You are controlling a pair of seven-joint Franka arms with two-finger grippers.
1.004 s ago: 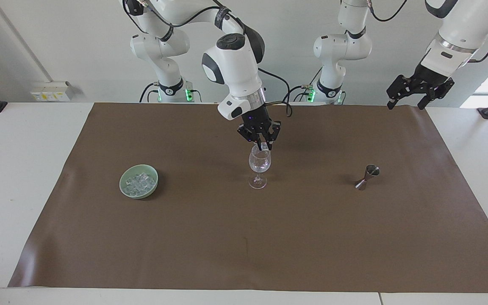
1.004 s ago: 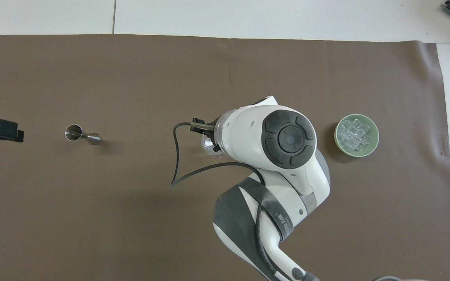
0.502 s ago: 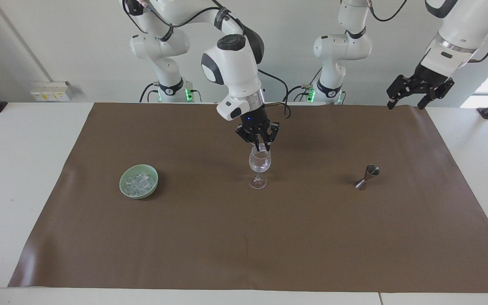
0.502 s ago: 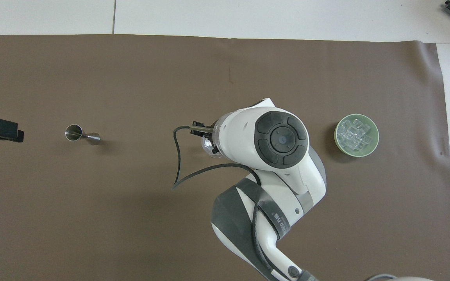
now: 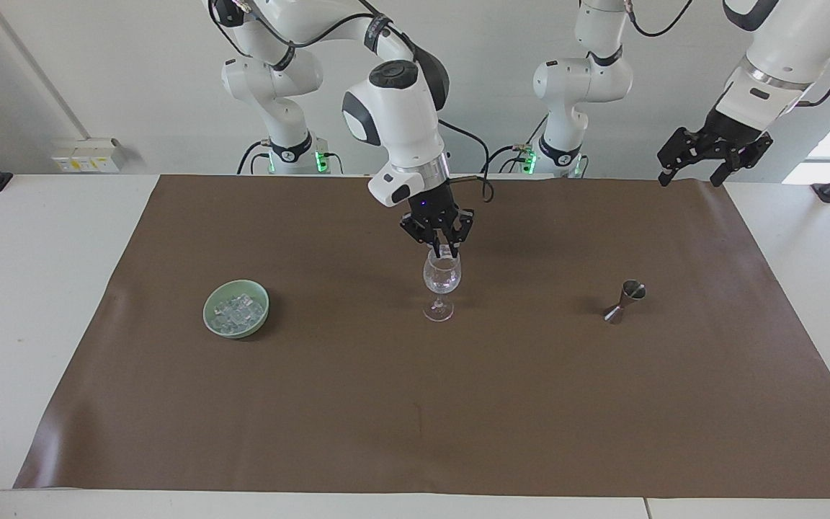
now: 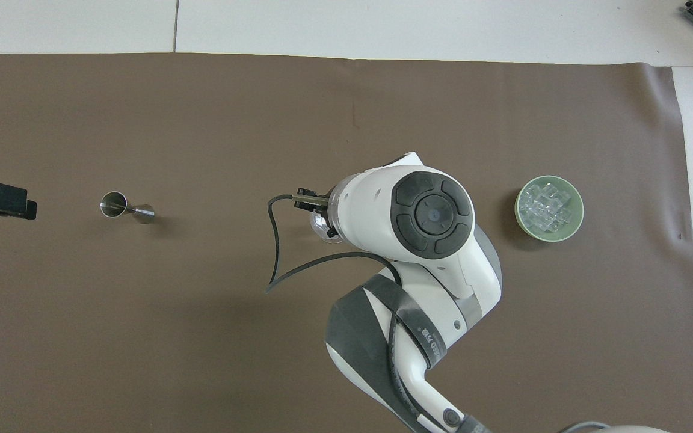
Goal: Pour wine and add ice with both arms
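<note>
Over the mouth of the clear stemmed wine glass [image 5: 442, 285], at the middle of the brown table mat [image 5: 415, 404], my right gripper [image 5: 447, 251] hangs pointing down at a tilt. Its fingertips are slightly apart just above the rim, with the outer links splayed to the sides. Whether an ice cube sits between the tips I cannot tell. From overhead my own white wrist housing covers most of the glass; only a sliver of the bowl [image 6: 320, 227] shows beside it.

The glass stands upright on its foot, with something clear and glassy low in the bowl.

The ice [image 5: 238, 311], small clear cubes in a heap, lies in the pale green round bowl [image 5: 211, 310] toward my right arm's end of the table, well apart from the glass.

A small steel double-cone jigger [image 5: 625, 300] stands toward my left arm's end, upright, also well apart from the glass.

My left gripper [image 5: 699, 171] waits raised over the mat at that end, fingers spread wide and holding nothing.
</note>
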